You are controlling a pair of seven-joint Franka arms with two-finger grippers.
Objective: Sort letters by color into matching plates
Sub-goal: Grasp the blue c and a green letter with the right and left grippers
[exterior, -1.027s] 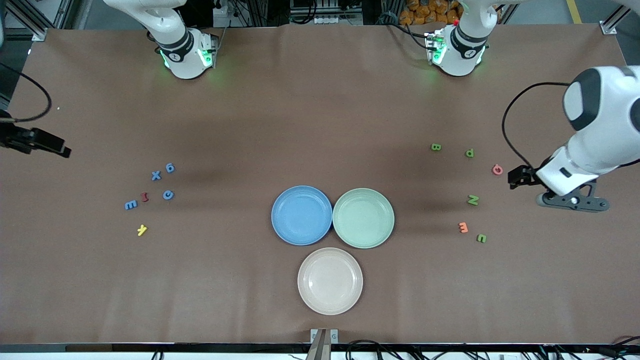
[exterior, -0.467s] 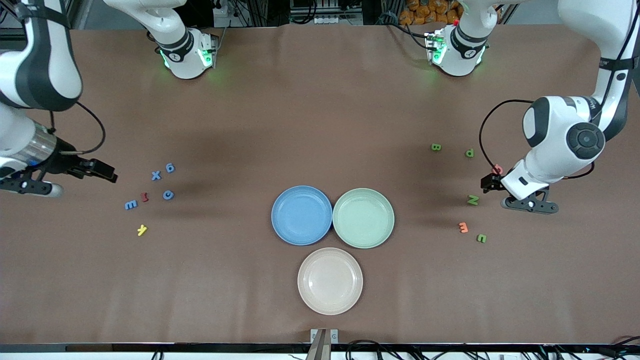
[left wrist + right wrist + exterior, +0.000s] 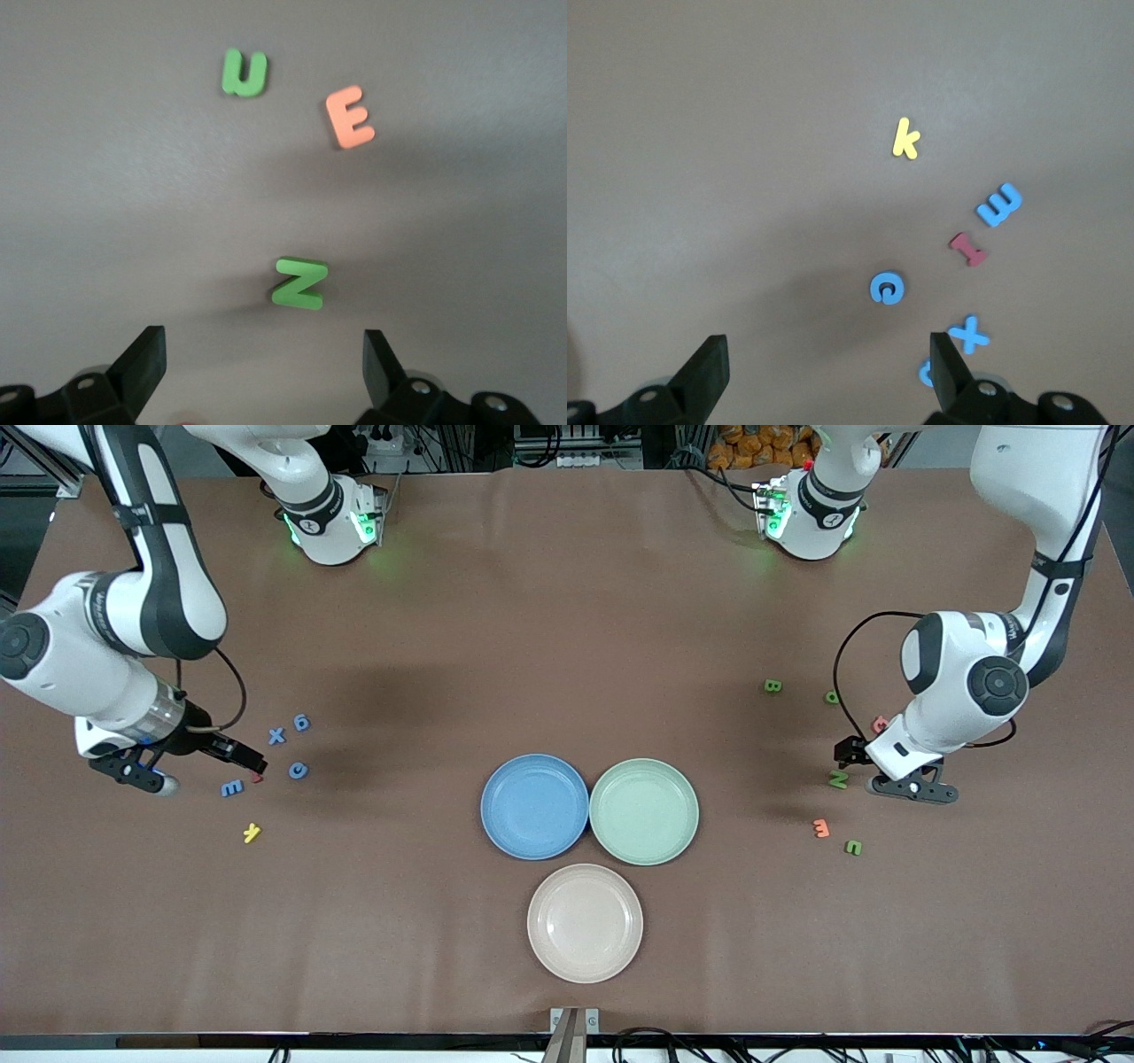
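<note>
Letters: we see green N [image 3: 299,283] and blue C [image 3: 887,288] lying flat on the bench.
Left gripper [image 3: 264,367]: over N, fingers released.
Right gripper [image 3: 829,372]: over the blue letters, fingers released.

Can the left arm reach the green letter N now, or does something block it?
Probably yes. The left tool hangs open above the green N, and bare table surrounds it; the orange letter lies apart.

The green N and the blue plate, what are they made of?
The green N looks like soft foam: thick, flat-cut, dull, no shine. The blue plate seems to be matte plastic, maybe a fibre blend: smooth and evenly coloured, with only a faint sheen. I can't be sure from looks alone.
</note>
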